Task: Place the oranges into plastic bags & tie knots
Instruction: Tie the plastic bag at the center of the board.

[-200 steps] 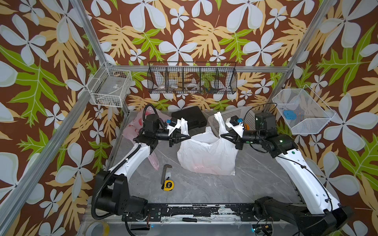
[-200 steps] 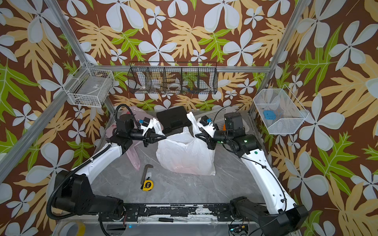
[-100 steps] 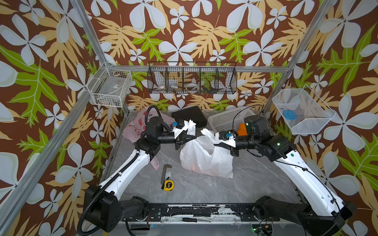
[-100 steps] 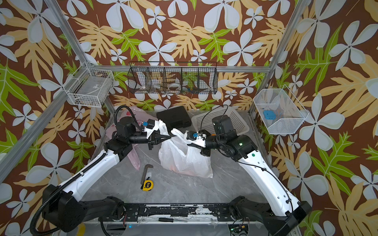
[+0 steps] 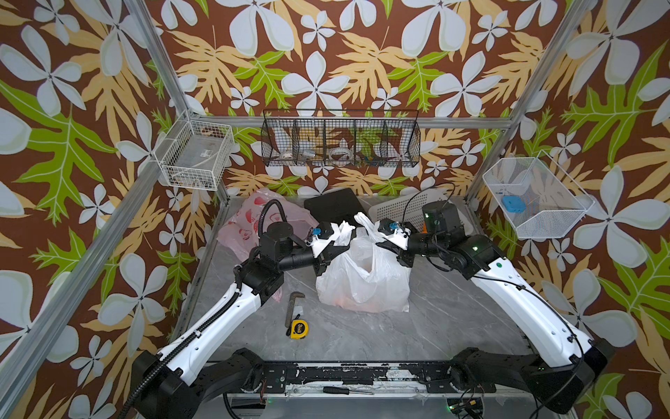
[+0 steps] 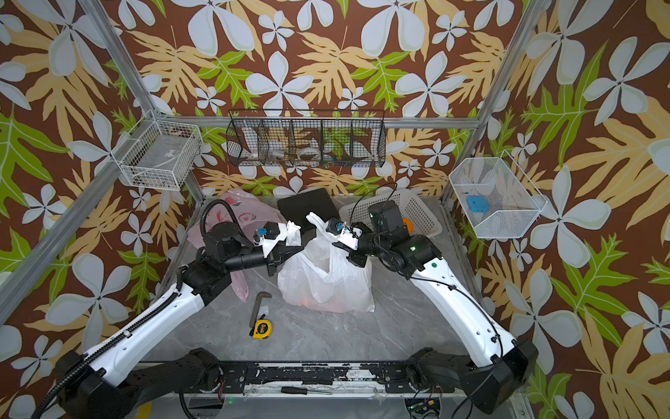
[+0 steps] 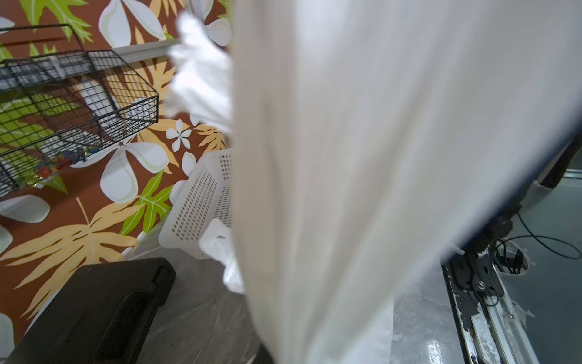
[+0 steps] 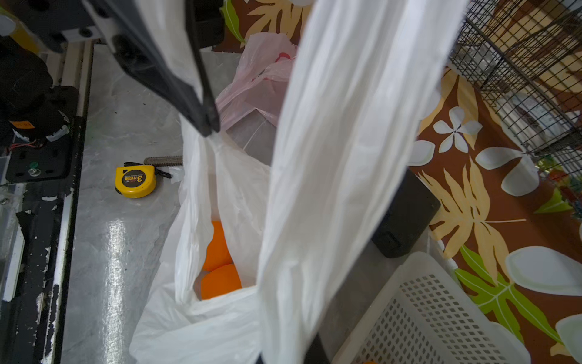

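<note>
Inside one white bag (image 8: 239, 195) lie two oranges (image 8: 220, 282), side by side.

the white bag (image 7: 346, 157) smears blurred across the left wrist view, and in the right wrist view its folds half-hide two oranges (image 8: 220, 280).

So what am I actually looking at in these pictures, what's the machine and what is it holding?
These are two white robot arms working at a grey table. Two pictures look down from two overhead cameras; the other two come from a camera on each arm's wrist. The left claw and right claw are each shut on a handle of the white plastic bag, which has oranges inside. Also on the table: a pink bag, yellow tape measure, L-shaped wrench, black case and white perforated basket.
</note>
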### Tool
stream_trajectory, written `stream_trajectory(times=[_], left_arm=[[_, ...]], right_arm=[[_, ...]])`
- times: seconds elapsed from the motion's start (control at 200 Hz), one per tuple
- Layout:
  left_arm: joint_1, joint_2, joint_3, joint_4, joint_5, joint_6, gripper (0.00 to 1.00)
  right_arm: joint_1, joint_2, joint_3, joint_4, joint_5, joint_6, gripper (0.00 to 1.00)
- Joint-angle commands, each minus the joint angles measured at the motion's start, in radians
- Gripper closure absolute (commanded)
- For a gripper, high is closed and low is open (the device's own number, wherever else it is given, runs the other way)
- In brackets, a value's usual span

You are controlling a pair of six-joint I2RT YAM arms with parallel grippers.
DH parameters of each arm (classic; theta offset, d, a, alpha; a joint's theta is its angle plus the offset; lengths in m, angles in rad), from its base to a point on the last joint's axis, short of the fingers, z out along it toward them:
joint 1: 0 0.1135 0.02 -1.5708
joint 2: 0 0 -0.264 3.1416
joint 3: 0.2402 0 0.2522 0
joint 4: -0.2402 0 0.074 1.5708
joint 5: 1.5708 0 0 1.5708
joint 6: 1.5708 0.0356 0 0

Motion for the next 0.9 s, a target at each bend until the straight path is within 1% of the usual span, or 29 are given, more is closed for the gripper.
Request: stream_trajectory(times=[0.0,0.105,0.19,0.27,0.42,0.475,0.596,0.636,0.686,0.766,0.896], left_arm=[[-0.031,0.013,0.020,-0.067,-0.065,0.110,1.00],[-0.065,0.051,0.063,-0.133,-0.130,0.163,1.00],[-0.072,0.083,0.101,-0.181,-0.146,0.191,1.00],[-0.075,0.092,0.119,-0.203,-0.150,0.206,1.00],[-0.086,0.107,0.142,-0.254,-0.180,0.247,1.00],[-0.087,0.118,0.153,-0.282,-0.196,0.262,1.00],[-0.095,0.129,0.170,-0.299,-0.241,0.275,1.00],[-0.104,0.132,0.174,-0.305,-0.274,0.282,1.00],[-0.118,0.139,0.185,-0.324,-0.322,0.299,1.00],[-0.138,0.157,0.213,-0.372,-0.394,0.326,1.00],[-0.153,0.176,0.250,-0.431,-0.462,0.366,1.00]], right_arm=[[-0.001,0.027,0.036,-0.001,-0.141,0.024,1.00],[-0.001,0.047,0.049,-0.028,-0.226,-0.009,1.00],[-0.001,0.060,0.043,-0.033,-0.268,-0.021,1.00],[-0.001,0.073,0.033,-0.040,-0.263,-0.023,1.00],[-0.002,0.067,0.004,0.023,-0.283,0.021,1.00],[-0.002,0.065,-0.004,0.037,-0.280,0.034,0.92],[-0.002,0.056,-0.027,0.061,-0.275,0.052,0.90],[-0.001,0.054,-0.032,0.057,-0.274,0.052,0.92],[-0.002,0.054,-0.039,0.051,-0.260,0.057,1.00],[-0.002,0.053,-0.048,0.033,-0.247,0.051,1.00],[-0.004,0.035,-0.074,0.036,-0.233,0.053,1.00]])
